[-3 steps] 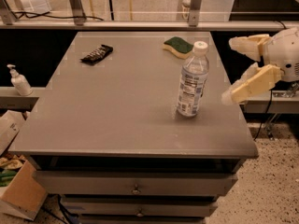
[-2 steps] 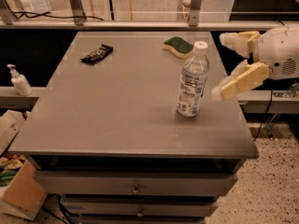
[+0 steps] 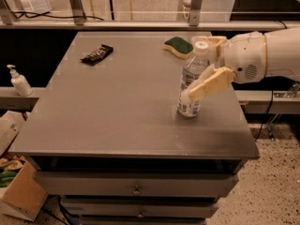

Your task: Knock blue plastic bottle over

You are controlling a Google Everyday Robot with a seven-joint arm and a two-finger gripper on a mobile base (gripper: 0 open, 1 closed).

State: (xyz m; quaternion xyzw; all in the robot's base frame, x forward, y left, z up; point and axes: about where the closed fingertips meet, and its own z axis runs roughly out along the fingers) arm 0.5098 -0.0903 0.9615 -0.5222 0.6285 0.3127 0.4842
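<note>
A: Two bottles, is that right?

B: Yes. The blue plastic bottle (image 3: 191, 86) stands upright on the grey table (image 3: 117, 107), towards its right edge, with its white cap on. The other is a small white pump dispenser (image 3: 18, 81) on the ledge left of the table, well apart from it.

A: Anything in them?

B: I cannot tell for either. The bottle is clear and bluish, and no liquid level shows.

A: Other containers?

B: A cardboard box (image 3: 21, 196) sits on the floor at lower left with something green in it. There are closed drawers (image 3: 136, 184) under the tabletop.

A: Any readable writing?

B: None. The bottle's label is blue-and-white print, too blurred to read. A black packet (image 3: 97, 54) at the table's far left carries pale lettering, also illegible. A green-and-yellow sponge (image 3: 178, 47) lies just behind the bottle.

A: And the gripper?

B: The gripper (image 3: 190, 68) reaches in from the right, fingers spread apart and holding nothing. One finger is behind the cap. The other crosses in front of the lower label. Whether it touches, I cannot tell.
</note>
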